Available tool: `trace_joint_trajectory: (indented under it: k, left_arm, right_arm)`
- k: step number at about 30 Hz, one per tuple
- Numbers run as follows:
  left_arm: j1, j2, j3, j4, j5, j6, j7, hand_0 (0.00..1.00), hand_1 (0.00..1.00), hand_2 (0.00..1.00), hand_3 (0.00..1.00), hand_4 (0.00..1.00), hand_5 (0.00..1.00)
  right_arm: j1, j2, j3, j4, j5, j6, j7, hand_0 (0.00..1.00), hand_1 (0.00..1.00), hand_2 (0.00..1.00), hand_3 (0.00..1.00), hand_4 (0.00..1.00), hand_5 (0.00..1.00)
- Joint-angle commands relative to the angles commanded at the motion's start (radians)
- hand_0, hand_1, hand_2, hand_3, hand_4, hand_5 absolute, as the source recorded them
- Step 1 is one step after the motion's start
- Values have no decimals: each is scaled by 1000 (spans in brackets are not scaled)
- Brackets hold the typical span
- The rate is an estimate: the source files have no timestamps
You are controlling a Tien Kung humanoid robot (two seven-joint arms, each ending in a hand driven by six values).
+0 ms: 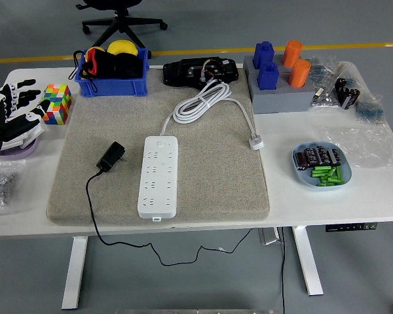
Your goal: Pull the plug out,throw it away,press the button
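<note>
A white power strip [158,176] lies lengthwise on the grey mat [209,170], with its button near the far end. A black plug [111,156] lies on the mat just left of the strip, out of the sockets; its black cord [90,209] runs over the table's near edge. The strip's own white cable [203,101] is coiled at the mat's far side and ends in a white plug [255,141]. My left hand [14,112] hovers at the far left edge, fingers spread, holding nothing, well away from the strip. The right hand is out of view.
A colourful cube [57,103] sits beside my left hand. A blue bin [112,70] and a black device [202,70] stand at the back. Blue and orange blocks on a grey base [278,82] sit back right. A blue dish [322,165] holds small parts.
</note>
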Motion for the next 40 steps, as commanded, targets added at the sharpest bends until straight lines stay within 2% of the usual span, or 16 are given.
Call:
trace_joint_trajectory:
  k: [18, 27, 40]
  left_arm:
    - [0, 0, 1, -9, 7, 2, 0, 794, 769, 730, 780, 730, 300]
    - [2, 2, 4, -9, 16, -1, 5, 791, 759, 721, 776, 720, 260]
    - [-19, 13, 25, -12, 11, -2, 6, 786, 754, 715, 774, 717, 252]
  right_arm:
    - [4, 2, -5, 4, 4, 0, 0, 750, 683, 666, 673, 759, 663]
    - [3, 0, -13, 1, 7, 0, -1, 751, 683, 666, 673, 759, 664]
    - [18, -6, -38, 3, 16, 1, -1, 751, 683, 666, 674, 759, 664]
